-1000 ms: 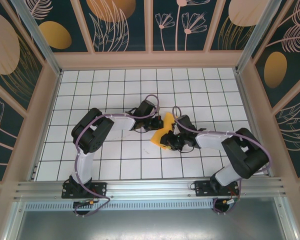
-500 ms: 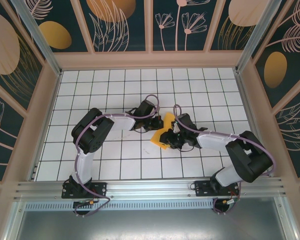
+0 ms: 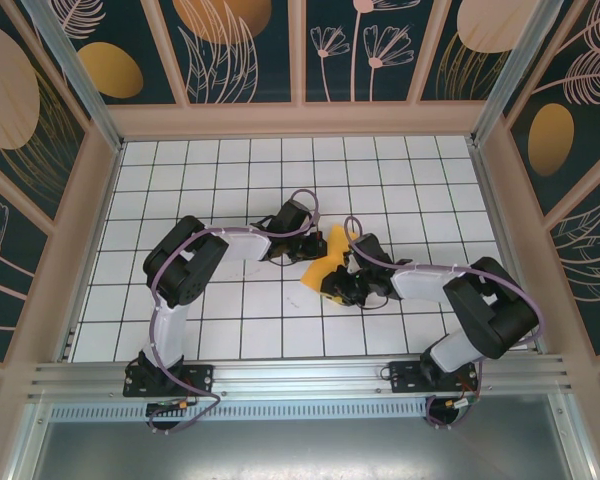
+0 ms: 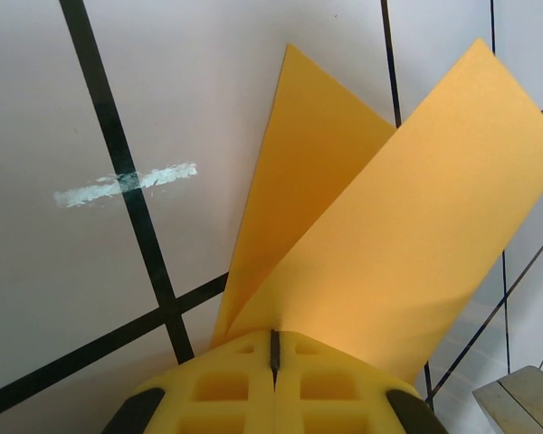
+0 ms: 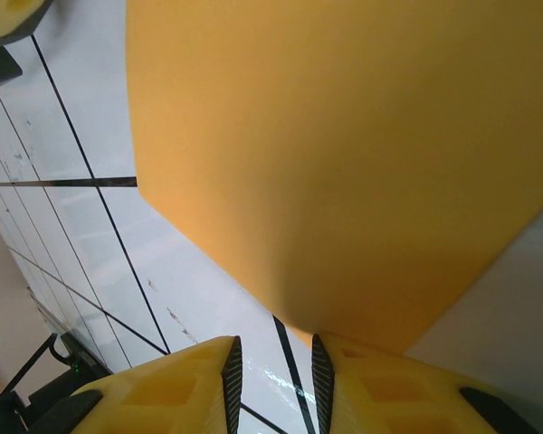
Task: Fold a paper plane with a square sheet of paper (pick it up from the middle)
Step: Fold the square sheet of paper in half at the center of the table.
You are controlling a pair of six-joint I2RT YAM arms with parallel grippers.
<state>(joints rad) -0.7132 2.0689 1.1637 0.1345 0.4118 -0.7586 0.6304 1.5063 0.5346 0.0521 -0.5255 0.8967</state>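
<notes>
Pinching a half-folded sheet of paper [image 3: 328, 262] near the middle of the tabletop [image 3: 230, 180]
Handles as light, thin and limp: probably sags under its own weight, creases for good wherever squeezed, slips from smooth jaws unless pinched flat, tears if pulled from two sides. Best taken along a fold or close to an edge with a flat, gentle pinch, never by bunching. Sits between both arms, orange-yellow against the white grid. Clamped at the fold by the left gripper [image 4: 273, 348], shut tight on it, with two flaps fanning up and away. Spreads just ahead of the right gripper [image 5: 271, 366], set slightly apart with bare tabletop showing in the gap and apparently nothing gripped; meets or nearly meets one fingertip [image 5: 371, 380] with its rounded edge
</notes>
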